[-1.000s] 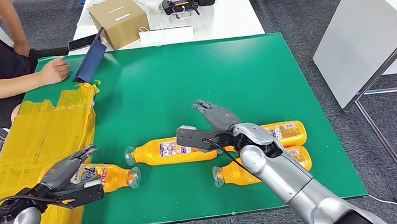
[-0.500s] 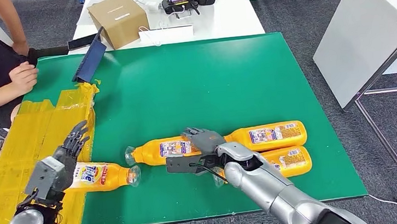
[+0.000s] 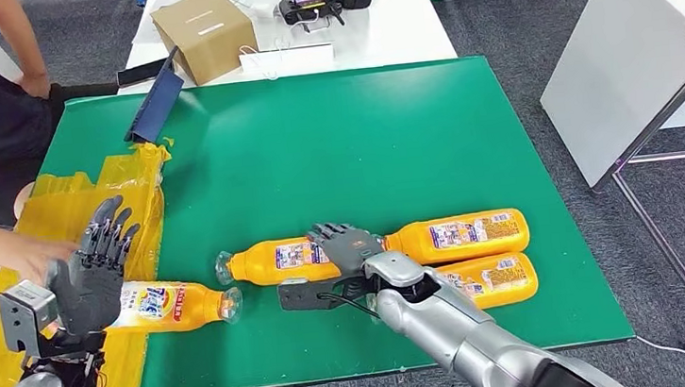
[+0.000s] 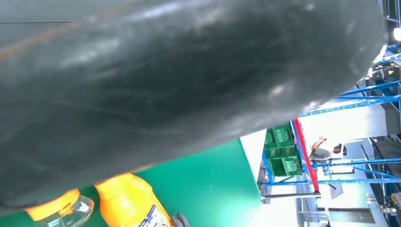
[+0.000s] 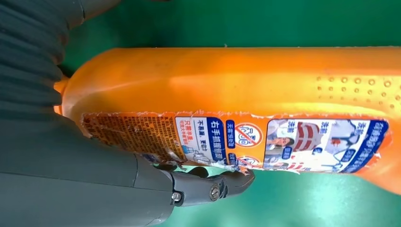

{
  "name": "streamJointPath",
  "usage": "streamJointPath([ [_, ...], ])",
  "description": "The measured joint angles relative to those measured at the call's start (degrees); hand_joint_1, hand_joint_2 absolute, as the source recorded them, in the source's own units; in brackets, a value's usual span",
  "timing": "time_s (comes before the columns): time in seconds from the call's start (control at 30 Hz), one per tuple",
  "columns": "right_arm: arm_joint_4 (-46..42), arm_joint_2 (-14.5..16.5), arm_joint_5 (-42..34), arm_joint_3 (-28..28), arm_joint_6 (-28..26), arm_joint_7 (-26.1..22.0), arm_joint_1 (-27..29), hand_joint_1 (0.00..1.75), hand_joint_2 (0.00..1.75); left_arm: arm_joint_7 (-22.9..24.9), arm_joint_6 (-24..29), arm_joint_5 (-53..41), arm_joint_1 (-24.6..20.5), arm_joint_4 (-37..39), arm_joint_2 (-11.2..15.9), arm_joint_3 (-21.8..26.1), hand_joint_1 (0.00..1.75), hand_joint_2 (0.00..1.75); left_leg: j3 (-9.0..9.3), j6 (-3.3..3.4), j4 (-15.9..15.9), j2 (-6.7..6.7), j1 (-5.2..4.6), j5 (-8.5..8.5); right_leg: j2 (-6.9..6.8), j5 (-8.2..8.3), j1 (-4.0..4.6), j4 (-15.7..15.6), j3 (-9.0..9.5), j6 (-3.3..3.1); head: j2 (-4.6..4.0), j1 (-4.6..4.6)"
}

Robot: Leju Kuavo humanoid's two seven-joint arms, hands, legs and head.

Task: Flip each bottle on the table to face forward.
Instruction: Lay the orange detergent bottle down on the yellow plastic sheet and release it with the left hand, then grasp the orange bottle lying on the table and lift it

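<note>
Four orange bottles lie on their sides on the green mat [image 3: 362,144]. The left bottle [image 3: 177,304] shows its blue and white label, cap end to the right. My left hand [image 3: 89,275] is raised above its base, fingers spread, holding nothing. My right hand [image 3: 342,248] lies over the middle bottle [image 3: 274,260], with the thumb [image 3: 306,295] stretched along its near side. In the right wrist view this bottle [image 5: 227,90] shows a torn printed label, and the thumb [image 5: 208,187] reaches its edge. Two more bottles [image 3: 466,232] [image 3: 494,278] lie to the right.
A person's hand [image 3: 30,254] reaches in over the yellow taped sheet [image 3: 57,221] at the left, close to my left hand. A dark blue folder [image 3: 155,105] stands at the mat's far left. A cardboard box [image 3: 203,31] sits on the white table [image 3: 399,27] beyond.
My left hand has risen from the left bottle, fingers spreading. My right hand has come down onto the middle bottle. The person's hand moved from the mat's far corner towards my left hand.
</note>
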Motion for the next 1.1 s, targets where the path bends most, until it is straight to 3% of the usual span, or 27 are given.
streamJointPath([
  [0.4, 1.99, 0.80, 0.09, 0.08, -0.05, -0.14, -0.43, 0.03, 1.75, -0.01, -0.01, 0.00, 0.27, 0.00, -0.60, 0.52, 0.00, 0.00, 0.11, 0.00, 0.00, 0.00, 0.00, 0.01, 0.00, 0.01, 0.00, 0.00, 0.10, 0.00, 0.00, -0.01],
  [0.53, 3.17, 0.89, 2.81, 0.88, 0.02, 1.12, -0.85, 1.71, 1.75, -0.01, -0.09, -0.28, 0.25, 0.00, -0.76, 0.55, 0.00, 0.00, 0.13, 0.00, 0.00, 0.00, 0.00, 0.01, 0.00, 0.01, -0.01, 0.00, 0.09, 0.00, 0.00, -0.01],
  [0.93, 11.56, 1.79, 4.98, 0.55, -1.60, 2.21, -3.02, 1.75, 1.75, 0.31, 0.08, -0.97, -0.76, 0.04, -1.93, -0.77, 0.00, 0.00, 0.75, -0.04, -0.01, -0.01, -0.01, -0.09, 0.00, -0.06, -0.05, -0.06, 0.16, -0.03, 0.00, -0.02],
  [1.1, 10.69, 1.45, 3.87, -2.92, -9.76, 2.75, -1.18, 1.75, 1.75, 3.61, 4.75, 0.28, -0.11, -2.28, -3.60, -0.80, 0.00, 0.00, 0.70, 0.01, -0.02, -0.06, -0.01, -0.04, -0.02, -0.04, -0.05, -0.05, 0.43, -0.02, 0.00, -0.03],
])
